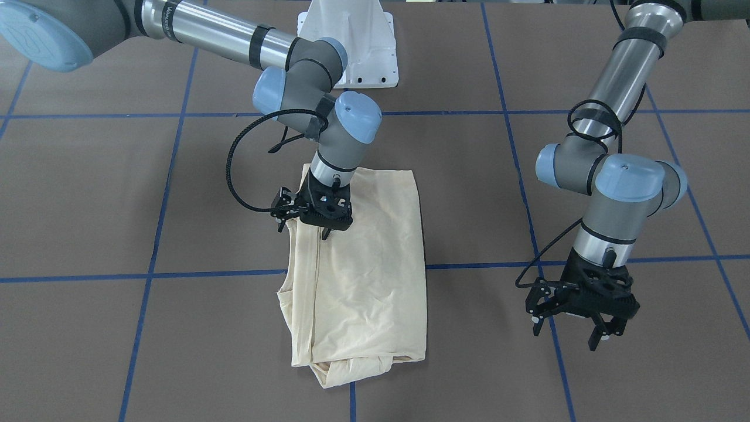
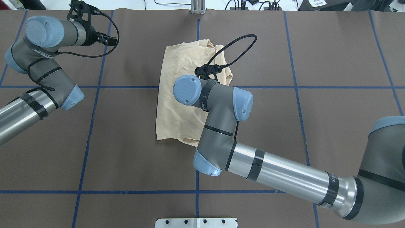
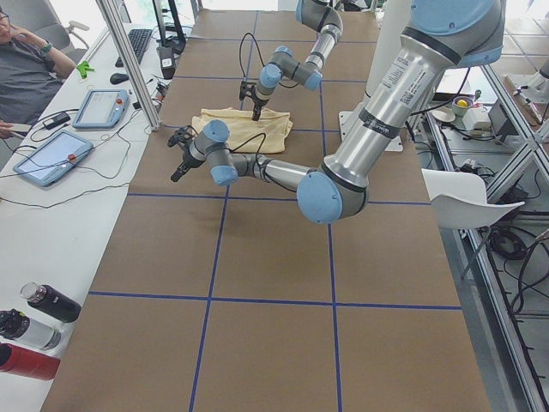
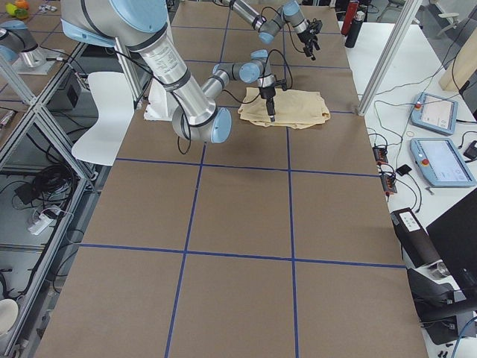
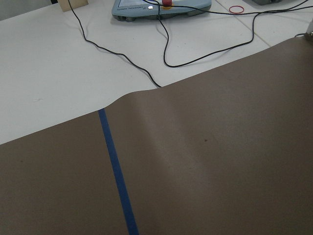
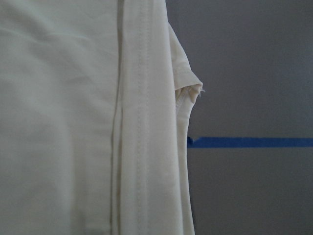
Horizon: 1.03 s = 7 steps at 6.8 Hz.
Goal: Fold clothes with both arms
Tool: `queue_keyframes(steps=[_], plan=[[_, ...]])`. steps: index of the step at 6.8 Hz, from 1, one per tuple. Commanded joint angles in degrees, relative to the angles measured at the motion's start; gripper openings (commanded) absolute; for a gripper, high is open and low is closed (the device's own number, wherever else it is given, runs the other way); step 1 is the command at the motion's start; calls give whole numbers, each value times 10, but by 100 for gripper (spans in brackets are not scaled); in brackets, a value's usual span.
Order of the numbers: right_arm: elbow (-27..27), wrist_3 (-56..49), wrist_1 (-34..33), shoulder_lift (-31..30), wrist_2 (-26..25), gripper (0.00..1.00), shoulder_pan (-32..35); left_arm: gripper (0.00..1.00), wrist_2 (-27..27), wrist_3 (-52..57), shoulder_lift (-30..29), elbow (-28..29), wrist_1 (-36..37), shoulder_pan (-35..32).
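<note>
The pale cream-yellow thin T-shirt (image 1: 357,269) is seen folded into a narrow oblong near the middle of the brown paper-covered table (image 1: 88,193), lying across one of the blue tape grid lines (image 1: 140,277). No print or neck label is shown on the folded cloth; only a stitched hem and a small sleeve edge are made out in the right wrist view (image 6: 142,122).

The right arm's black two-finger gripper (image 1: 322,225) is held directly over the shirt's edge, close to the cloth, with its fingers pointing down; the jaws are parted wide. No cloth is seen lifted.

The left arm's black two-finger gripper (image 1: 586,331) is held well apart from the shirt, above bare table, its jaws spread and nothing between them.

Partial lettering is seen on the silver forearm tube of the right arm (image 2: 332,185), too cut off to be read.
</note>
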Motion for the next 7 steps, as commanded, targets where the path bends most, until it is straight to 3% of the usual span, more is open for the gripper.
queue_keyframes(steps=[1,7], plan=[[-31,-1,-3,22,0,100,0,100,0,0,0,0,0,0],[-36,-47,-40,25,8,100,8,100,0,0,0,0,0,1]])
